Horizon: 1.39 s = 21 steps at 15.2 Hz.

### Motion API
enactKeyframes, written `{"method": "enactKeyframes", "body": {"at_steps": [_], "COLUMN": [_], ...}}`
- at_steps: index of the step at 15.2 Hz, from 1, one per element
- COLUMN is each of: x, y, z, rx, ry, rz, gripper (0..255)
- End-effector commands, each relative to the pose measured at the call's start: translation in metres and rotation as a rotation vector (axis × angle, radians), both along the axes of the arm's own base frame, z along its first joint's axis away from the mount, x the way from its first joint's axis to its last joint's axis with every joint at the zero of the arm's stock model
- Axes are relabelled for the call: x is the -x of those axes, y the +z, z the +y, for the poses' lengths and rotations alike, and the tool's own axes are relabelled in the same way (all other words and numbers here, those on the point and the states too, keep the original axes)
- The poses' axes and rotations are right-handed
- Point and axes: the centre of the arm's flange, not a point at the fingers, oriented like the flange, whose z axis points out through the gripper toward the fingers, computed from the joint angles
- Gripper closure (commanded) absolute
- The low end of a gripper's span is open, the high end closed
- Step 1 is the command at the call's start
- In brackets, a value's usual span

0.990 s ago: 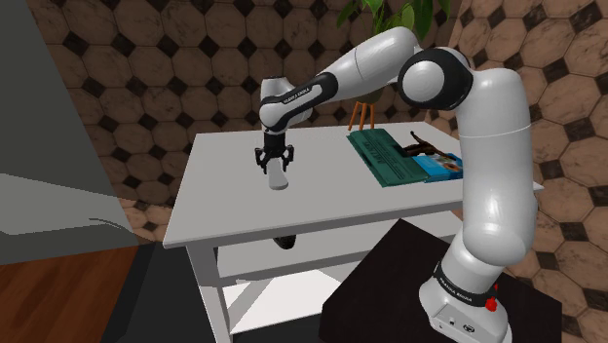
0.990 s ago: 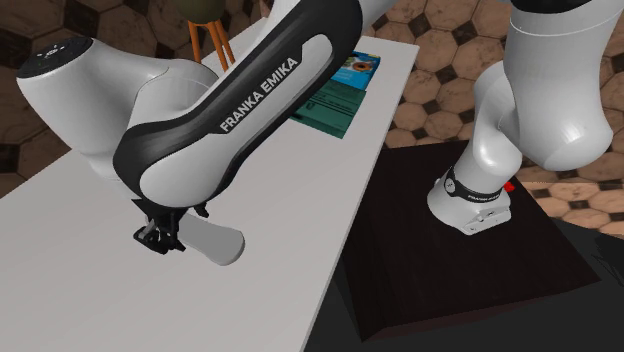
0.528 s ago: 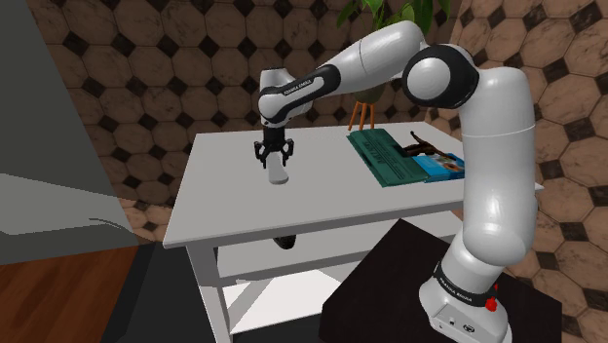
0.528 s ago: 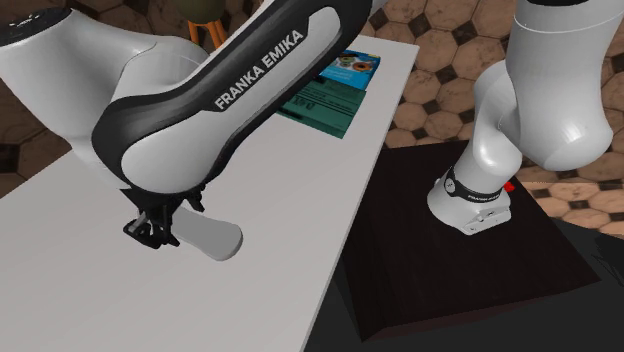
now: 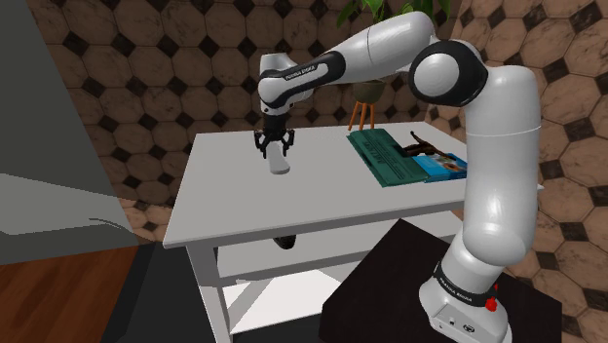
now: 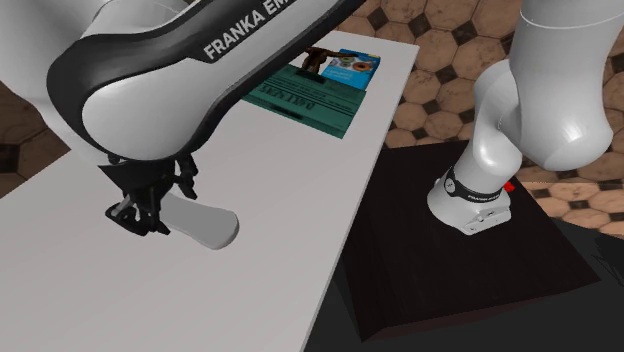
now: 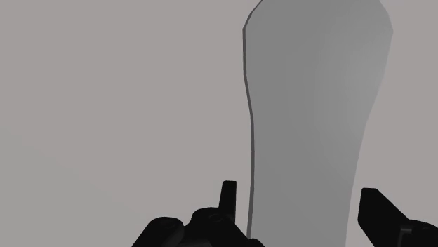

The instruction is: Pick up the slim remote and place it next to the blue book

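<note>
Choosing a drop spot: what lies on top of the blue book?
A small dark brown object lies where the blue book meets the teal book, overlapping both. What it is cannot be told; the cover beneath it is hidden.

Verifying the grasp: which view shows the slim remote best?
Wrist view: the pale grey slim remote runs lengthwise between the fingers of the gripper. Shoulder view has it small, under the gripper, over the table. In the second exterior view the gripper hides one end.
</note>
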Motion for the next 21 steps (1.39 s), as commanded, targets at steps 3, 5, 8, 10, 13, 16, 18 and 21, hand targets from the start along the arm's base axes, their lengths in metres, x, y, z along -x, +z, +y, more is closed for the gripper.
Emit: {"method": "enactKeyframes", "body": {"at_steps": [3, 5, 8, 10, 13, 16, 18, 21], "x": [-0.001, -0.001, 0.012, 0.024, 0.043, 0.061, 0.074, 0.092], "y": [0.021, 0.032, 0.036, 0.036, 0.036, 0.036, 0.036, 0.036], "z": [0.0, 0.0, -0.023, -0.046, -0.081, -0.116, -0.139, -0.174], "rx": [0.0, 0.0, 0.0, 0.0, 0.0, 0.0, 0.0, 0.0], "ry": [0.0, 0.0, 0.0, 0.0, 0.0, 0.0, 0.0, 0.0], "rz": [0.0, 0.0, 0.0, 0.0, 0.0, 0.0, 0.0, 0.0], "gripper": [255, 255, 255, 255, 255, 255, 255, 255]}}
